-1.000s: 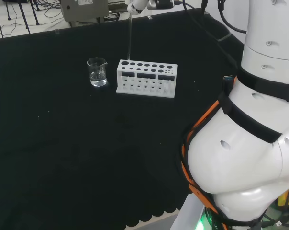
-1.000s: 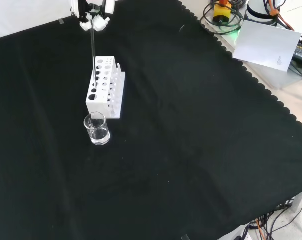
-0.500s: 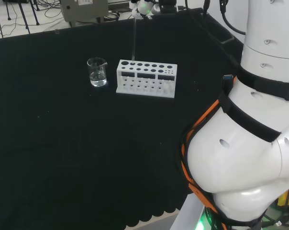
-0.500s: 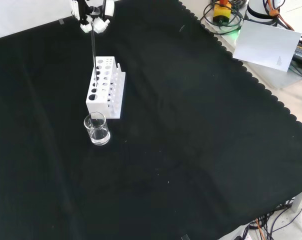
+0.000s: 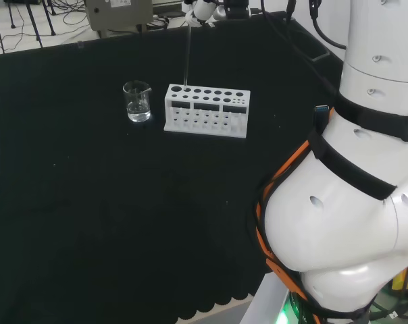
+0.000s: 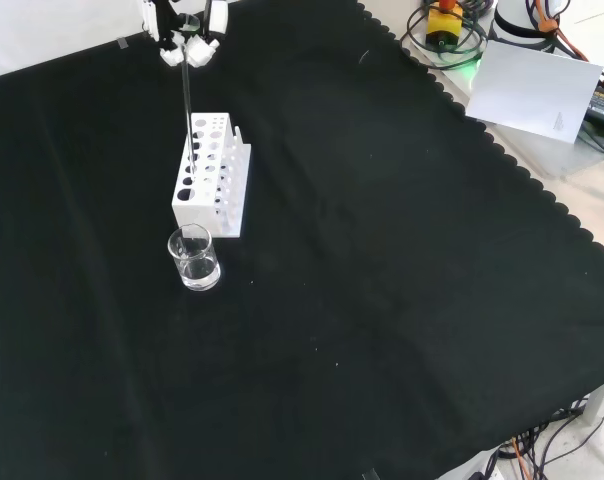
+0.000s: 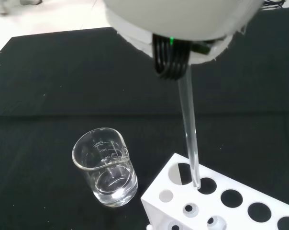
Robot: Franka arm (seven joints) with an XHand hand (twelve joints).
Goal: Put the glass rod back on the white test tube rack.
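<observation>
hand [image 6: 185, 38]: fingers pinched on top of glass rod [image 7: 189, 134]
rod: upright, lower tip at an end hole of white test tube rack [image 5: 207, 110]
beaker [image 6: 193, 258]: on worktop just beside rack

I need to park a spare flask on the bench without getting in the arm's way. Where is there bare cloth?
In the front view, the black cloth lies bare right of and below the white test tube rack and beaker. It is crowded at the upper left: the hand holds the glass rod upright over the rack, beaker close beside.
</observation>
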